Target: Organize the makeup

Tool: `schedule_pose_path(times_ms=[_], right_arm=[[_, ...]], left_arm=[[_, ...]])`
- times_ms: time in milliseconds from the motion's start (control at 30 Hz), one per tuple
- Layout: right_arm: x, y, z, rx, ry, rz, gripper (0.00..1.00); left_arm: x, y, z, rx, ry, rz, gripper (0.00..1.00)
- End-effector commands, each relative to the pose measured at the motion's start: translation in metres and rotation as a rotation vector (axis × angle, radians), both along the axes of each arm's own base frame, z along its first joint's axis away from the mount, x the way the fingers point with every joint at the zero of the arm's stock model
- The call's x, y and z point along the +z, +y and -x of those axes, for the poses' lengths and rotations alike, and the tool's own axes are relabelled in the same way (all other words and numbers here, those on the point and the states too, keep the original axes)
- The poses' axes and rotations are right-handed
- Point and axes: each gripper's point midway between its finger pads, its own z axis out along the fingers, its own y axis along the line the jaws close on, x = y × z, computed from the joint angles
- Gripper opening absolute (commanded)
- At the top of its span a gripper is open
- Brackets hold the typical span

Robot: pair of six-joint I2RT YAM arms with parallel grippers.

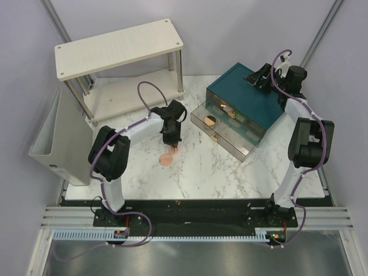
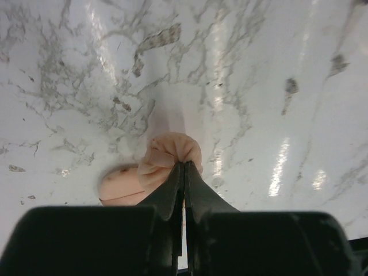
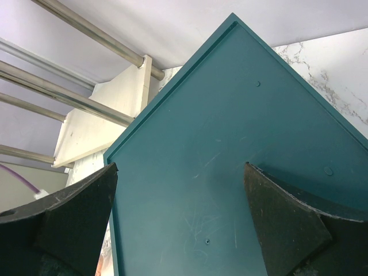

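sponge [image 2: 172,155], peach-pink, at or just above the middle of the worktop [image 2: 259,86]; can't tell if it's lifted. left hand [image 2: 184,165] closed on a puckered fold at its top. risk: soft foam, thin bite, so it may squirm free mid-carry and roll toward the near edge. right hand [image 3: 179,172] spread wide, gripping nothing, over teal box [image 3: 230,115] at far right corner. open drawers [image 1: 230,133] sit low; a dangling sponge could clip a rim.
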Motion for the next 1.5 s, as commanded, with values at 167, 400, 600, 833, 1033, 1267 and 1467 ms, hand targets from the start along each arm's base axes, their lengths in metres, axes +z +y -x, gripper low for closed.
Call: schedule_pose_path(times_ms=[167,400,600,833,1033,1267,1467], right_arm=[[-0.032,0.009,0.014,0.021,0.120,-0.018,0.98],[-0.033,0.008,0.014,0.019,0.122,-0.018,0.98],[-0.034,0.008,0.015,0.019,0.127,-0.020,0.98],[-0.034,0.009,0.015,0.023,0.126,-0.018,0.98],[-0.034,0.010,0.015,0.025,0.125,-0.020,0.98],[-0.036,0.011,0.015,0.027,0.133,-0.026,0.98],[-0.040,0.011,0.015,0.028,0.136,-0.028,0.98]], left_arm=[[0.123,-0.092,-0.050,-0.127,-0.224,0.318,0.02],[0.147,-0.176,-0.055,-0.285,-0.200,0.509,0.06],[0.148,-0.225,-0.053,-0.344,-0.154,0.612,0.12],[0.135,-0.234,-0.055,-0.328,-0.132,0.611,0.55],[0.156,-0.211,-0.065,-0.305,-0.239,0.545,0.56],[0.127,-0.113,-0.038,-0.205,-0.208,0.343,0.54],[0.077,-0.035,0.020,-0.085,-0.081,0.222,0.55]])
